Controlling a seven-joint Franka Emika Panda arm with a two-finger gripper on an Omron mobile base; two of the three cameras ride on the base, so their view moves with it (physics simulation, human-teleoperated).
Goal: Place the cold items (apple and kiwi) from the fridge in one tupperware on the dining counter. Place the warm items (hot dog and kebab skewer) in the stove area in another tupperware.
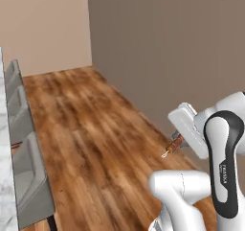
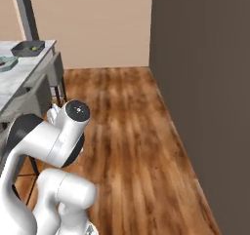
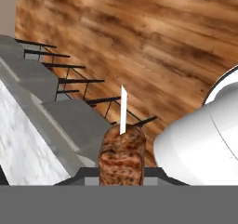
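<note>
My gripper (image 1: 178, 140) is shut on the kebab skewer (image 1: 172, 145), a brown grilled chunk on a thin white stick, and holds it above the wooden floor beside the dark wall. In the hand view the meat of the kebab skewer (image 3: 122, 154) sits between the fingers of the gripper (image 3: 122, 174), with its white tip pointing up. On the marble dining counter (image 2: 19, 78) at the far left stand a dark tupperware (image 2: 28, 48) with something green in it and a paler tupperware (image 2: 6, 63). The hot dog, apple and kiwi cannot be made out.
Grey stools (image 1: 29, 177) line the counter's edge (image 1: 6, 187) on the left, also seen as stools (image 3: 69, 121) in the hand view. A dark wall (image 1: 167, 43) runs along the right. Open wooden floor (image 2: 127, 127) lies between them.
</note>
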